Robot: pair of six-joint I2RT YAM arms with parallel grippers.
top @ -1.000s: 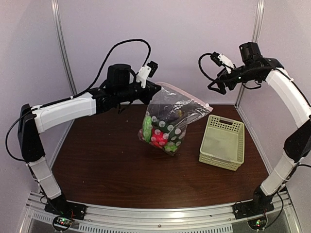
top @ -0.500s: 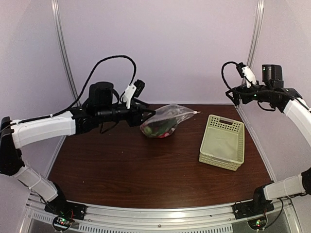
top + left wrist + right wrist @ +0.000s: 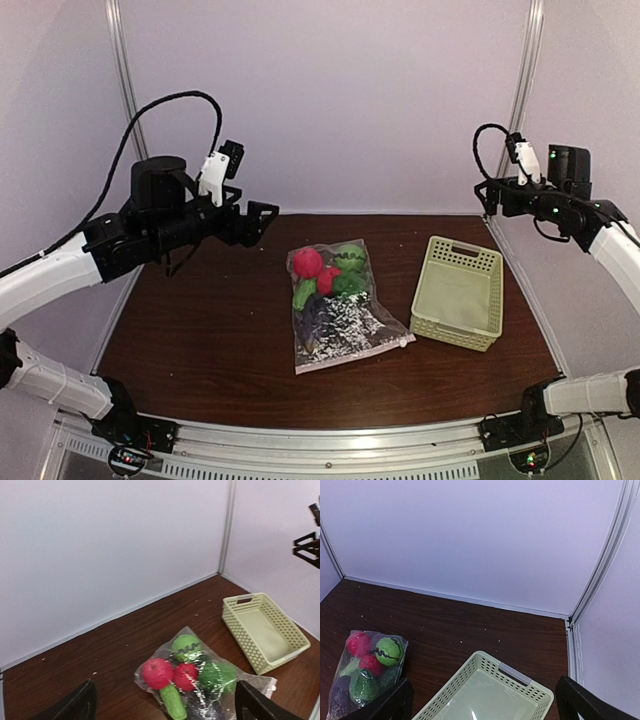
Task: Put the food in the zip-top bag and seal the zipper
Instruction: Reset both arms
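The left end effector [image 3: 262, 222] is spread and empty, held above the tabletop [image 3: 200, 330]. The bag [image 3: 345, 320] lies flat below and to its right, with the food [image 3: 325, 275] inside at the far end. The right end effector [image 3: 487, 198] is spread and empty, above and beyond the basket [image 3: 458, 292].

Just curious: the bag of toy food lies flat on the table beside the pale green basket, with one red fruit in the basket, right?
No: the pale green basket is empty, as the right wrist view shows. Both red fruits are inside the zip-top bag, lying flat on the table beside it.
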